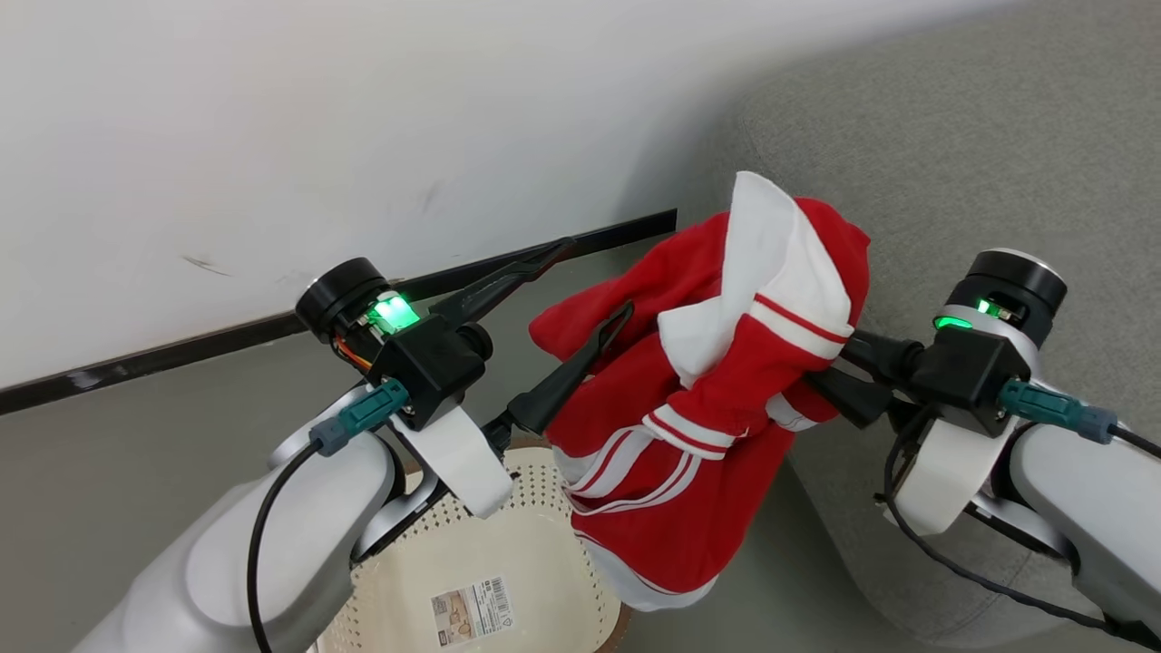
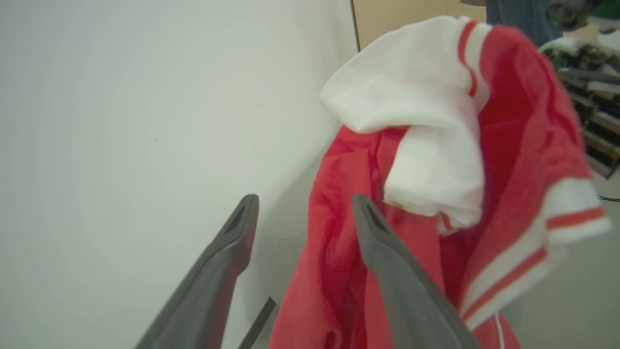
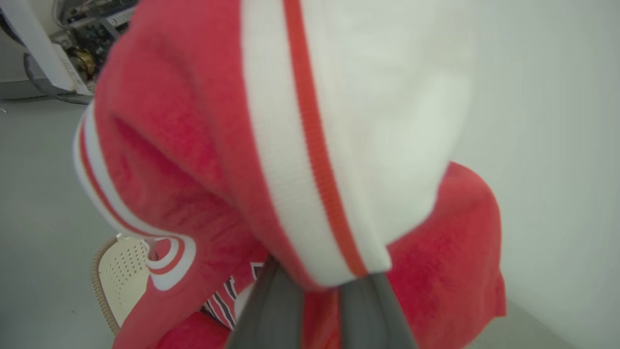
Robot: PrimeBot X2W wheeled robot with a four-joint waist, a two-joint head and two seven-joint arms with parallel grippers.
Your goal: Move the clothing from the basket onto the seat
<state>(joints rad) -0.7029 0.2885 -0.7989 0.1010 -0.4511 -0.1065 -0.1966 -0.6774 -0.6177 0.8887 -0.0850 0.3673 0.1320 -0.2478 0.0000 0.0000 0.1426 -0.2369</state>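
Note:
The red jersey (image 1: 717, 399) with white panels and striped trim hangs in the air, bunched, over the right side of the cream perforated basket (image 1: 535, 494). My right gripper (image 1: 821, 376) is shut on its right side; in the right wrist view the cloth (image 3: 310, 160) drapes over the gripper (image 3: 319, 295) and hides the fingertips. My left gripper (image 1: 596, 279) stands open at the jersey's left edge, one finger against the cloth. In the left wrist view the jersey (image 2: 436, 194) lies behind the right finger (image 2: 382, 252). The grey sofa (image 1: 961, 163) rises at the right.
A white wall (image 1: 272, 136) with a dark baseboard (image 1: 181, 349) runs behind the basket, above grey floor (image 1: 109, 472). A paper label (image 1: 470, 612) lies in the basket's bottom. The basket's rim (image 3: 104, 271) shows at the lower left of the right wrist view, and cluttered equipment (image 2: 596, 63) stands behind the jersey.

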